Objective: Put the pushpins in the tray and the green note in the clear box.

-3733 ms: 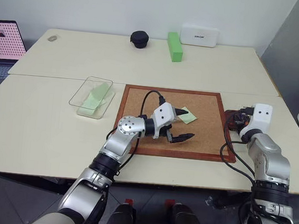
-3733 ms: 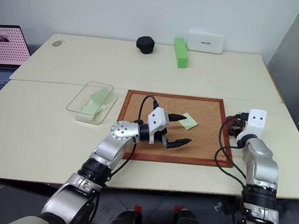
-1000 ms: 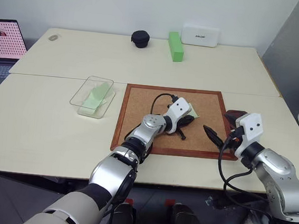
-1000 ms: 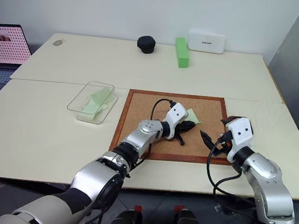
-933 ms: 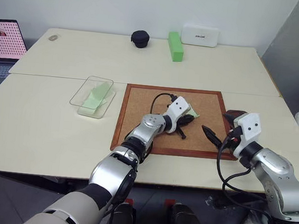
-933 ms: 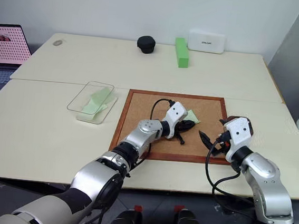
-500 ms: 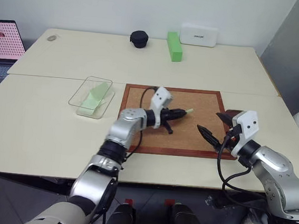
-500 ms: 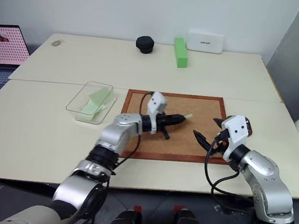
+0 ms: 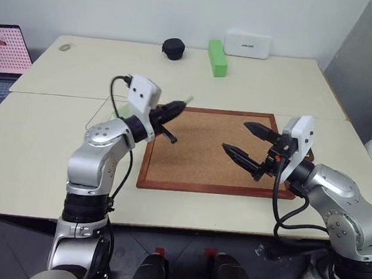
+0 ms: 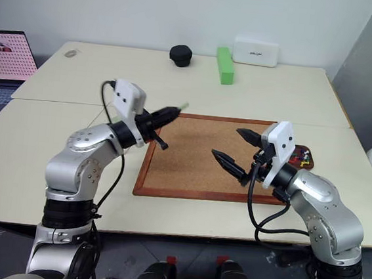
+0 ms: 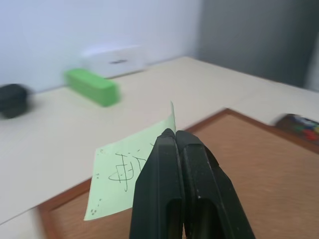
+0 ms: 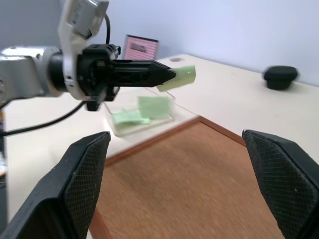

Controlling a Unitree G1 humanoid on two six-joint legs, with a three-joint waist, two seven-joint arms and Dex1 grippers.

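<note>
Pinching the small pale green paper note (image 11: 130, 172) at one edge, the left tool (image 9: 177, 108) is holding it in the air at the upper left of the frame, over the top left corner of the large wood-framed corkboard (image 9: 201, 151). The right tool (image 9: 245, 141) is hanging with its black fingers spread wide and nothing between them, above the right half of the corkboard. Judging by the task, the left arm is carrying the slip to the transparent rectangular plastic box (image 12: 142, 115), which is sitting just beyond the corkboard's left edge with other green slips already lying inside; the tool should be well over the box and low before letting go, since thin paper may drift. At the right edge, the small reddish-brown tray (image 10: 302, 156) is holding coloured pushpins (image 10: 302, 162). The pale desk (image 9: 52, 159) is standing against a white wall.
</note>
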